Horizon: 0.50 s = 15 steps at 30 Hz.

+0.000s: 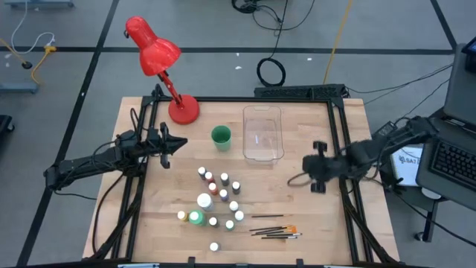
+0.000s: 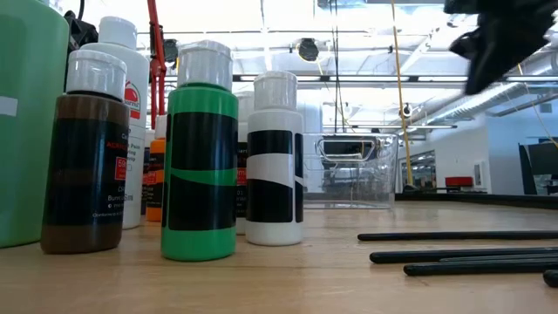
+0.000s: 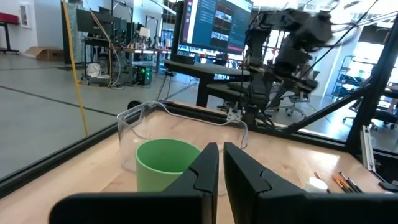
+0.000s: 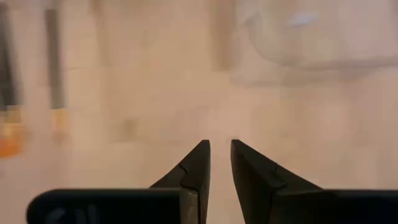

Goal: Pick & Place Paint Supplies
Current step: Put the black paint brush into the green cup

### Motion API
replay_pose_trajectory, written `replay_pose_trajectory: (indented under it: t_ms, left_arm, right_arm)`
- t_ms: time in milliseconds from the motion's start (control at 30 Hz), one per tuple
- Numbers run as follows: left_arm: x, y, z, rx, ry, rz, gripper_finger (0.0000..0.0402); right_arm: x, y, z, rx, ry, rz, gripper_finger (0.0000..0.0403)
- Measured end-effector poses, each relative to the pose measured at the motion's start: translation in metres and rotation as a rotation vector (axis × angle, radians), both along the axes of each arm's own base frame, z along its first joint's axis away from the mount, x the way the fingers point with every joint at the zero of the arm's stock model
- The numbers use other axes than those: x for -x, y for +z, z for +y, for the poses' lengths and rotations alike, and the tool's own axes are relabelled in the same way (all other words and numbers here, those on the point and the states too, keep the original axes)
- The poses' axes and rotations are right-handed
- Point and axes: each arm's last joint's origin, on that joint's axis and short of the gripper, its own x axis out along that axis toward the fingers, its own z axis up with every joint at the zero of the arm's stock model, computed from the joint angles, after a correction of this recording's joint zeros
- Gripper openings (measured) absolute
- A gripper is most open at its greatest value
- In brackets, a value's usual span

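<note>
From above, we see the left gripper (image 1: 181,144) hanging over the table's left side, near the green cup (image 1: 221,137), its fingers nearly together and holding nothing. The right gripper (image 1: 306,170) sits over bare wood right of the clear tray (image 1: 262,133), also holding nothing. The small bottles (image 1: 217,195) cluster at the middle front, with the brushes (image 1: 275,231) lying flat to their right. A red lamp (image 1: 160,63) stands at the back left.

At table level, we see a brown bottle (image 2: 87,153), a green bottle (image 2: 200,153) and a white one (image 2: 274,161) upright close up, and the brushes (image 2: 453,253) to the right.

From the left wrist, we see the narrow fingers (image 3: 205,168) just short of the cup (image 3: 165,163), the tray (image 3: 186,121) behind it.

From the right wrist, the fingers (image 4: 196,165) stand a narrow slit apart above the wood, nothing between them; blurred brushes (image 4: 53,68) lie beyond.
</note>
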Motion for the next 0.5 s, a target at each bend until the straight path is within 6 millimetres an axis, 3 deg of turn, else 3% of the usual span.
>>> replay_pose_trajectory:
  t_ms: [133, 233, 500]
  left_arm:
    - [0.0, 0.0, 0.0, 0.0, 0.0, 0.0, 0.0026]
    - [0.0, 0.0, 0.0, 0.0, 0.0, 0.0, 0.0026]
    - [0.0, 0.0, 0.0, 0.0, 0.0, 0.0, 0.0026]
  right_arm:
    - [-0.007, -0.023, 0.038, -0.106, -0.034, 0.188, 0.0066]
    - [-0.013, -0.037, 0.068, -0.149, -0.032, 0.235, 0.0072]
    - [-0.022, -0.066, 0.144, -0.26, 0.066, 0.154, 0.0075]
